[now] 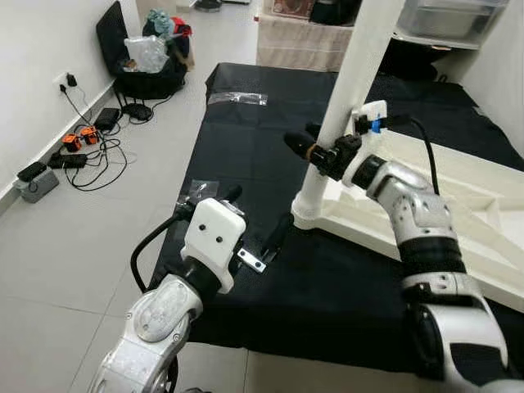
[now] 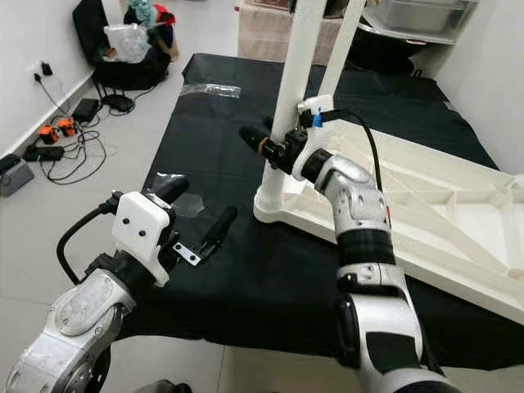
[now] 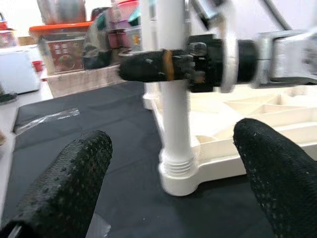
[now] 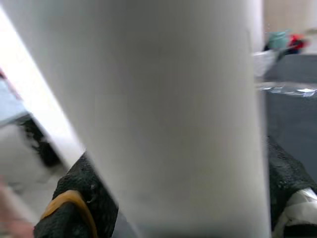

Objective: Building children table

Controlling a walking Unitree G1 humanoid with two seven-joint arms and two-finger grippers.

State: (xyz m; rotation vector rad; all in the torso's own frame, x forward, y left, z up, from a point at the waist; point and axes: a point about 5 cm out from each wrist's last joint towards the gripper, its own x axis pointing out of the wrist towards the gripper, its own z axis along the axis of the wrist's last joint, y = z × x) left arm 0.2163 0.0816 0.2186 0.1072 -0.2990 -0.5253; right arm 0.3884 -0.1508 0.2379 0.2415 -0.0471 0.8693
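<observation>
Lower left of frame: left gripper (image 1: 254, 223) is held low over the black mat (image 1: 246, 147), jaws apart, empty. Centre: white table leg (image 1: 348, 90) stands upright in the corner socket of the overturned tabletop (image 1: 458, 205), clamped by the right gripper (image 1: 315, 151), probably for screwing in.

Leg (image 1: 348, 90): plain white, same as tabletop (image 1: 458, 205). Mat (image 1: 270, 139): solid black. Floor (image 1: 74, 246): light grey tiles. Right gripper (image 1: 315, 151): black fingers, orange band on one; blue clip at its white wrist mount. Left gripper (image 3: 168, 183): black dotted pads (image 3: 74, 178), white mount. Arms silver. Orange chargers (image 1: 80, 137) by the wall, black cables.
</observation>
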